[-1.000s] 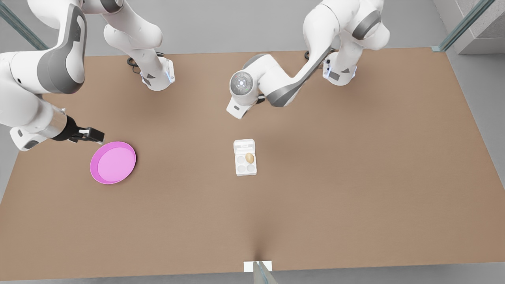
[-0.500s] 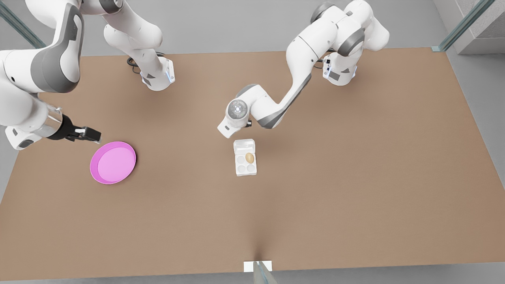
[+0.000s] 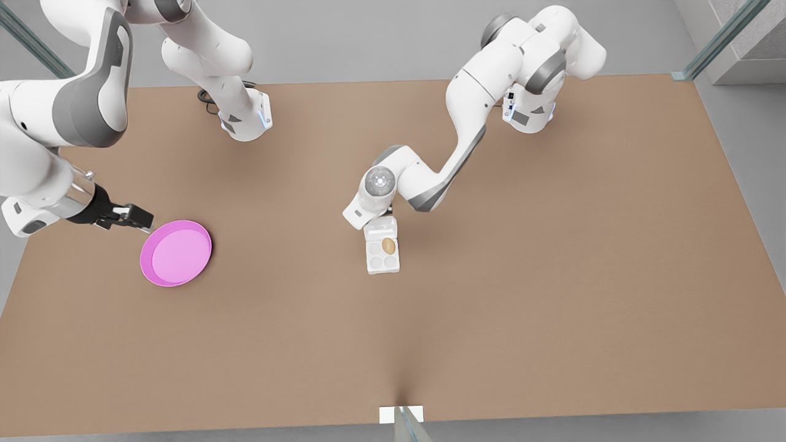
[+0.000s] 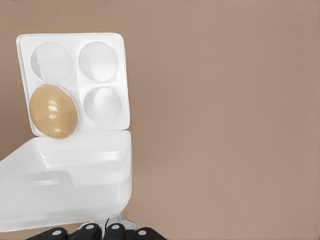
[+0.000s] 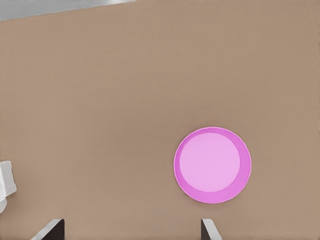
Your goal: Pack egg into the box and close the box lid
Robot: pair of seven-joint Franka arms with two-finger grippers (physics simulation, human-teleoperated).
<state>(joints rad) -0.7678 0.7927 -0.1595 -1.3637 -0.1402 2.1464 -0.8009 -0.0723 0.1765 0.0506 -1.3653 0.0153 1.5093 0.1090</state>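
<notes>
With the egg (image 3: 388, 245) already sat in a cup of the box (image 3: 382, 256) mid-tabletop, the box lid (image 3: 380, 228) at 12 o'clock could be pushed crooked by the left end effector (image 4: 100, 233), its opening not seen, while the right end effector (image 3: 136, 216), spread wide and empty, waits near the plate (image 3: 176, 252).

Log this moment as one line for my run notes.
egg: in box cup | box lid: open | left gripper: behind lid | right gripper: open, waiting beside pink plate

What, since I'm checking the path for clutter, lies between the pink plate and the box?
Nothing stands there: in the front view, bare brown table runs from the pink plate to the box.
</notes>
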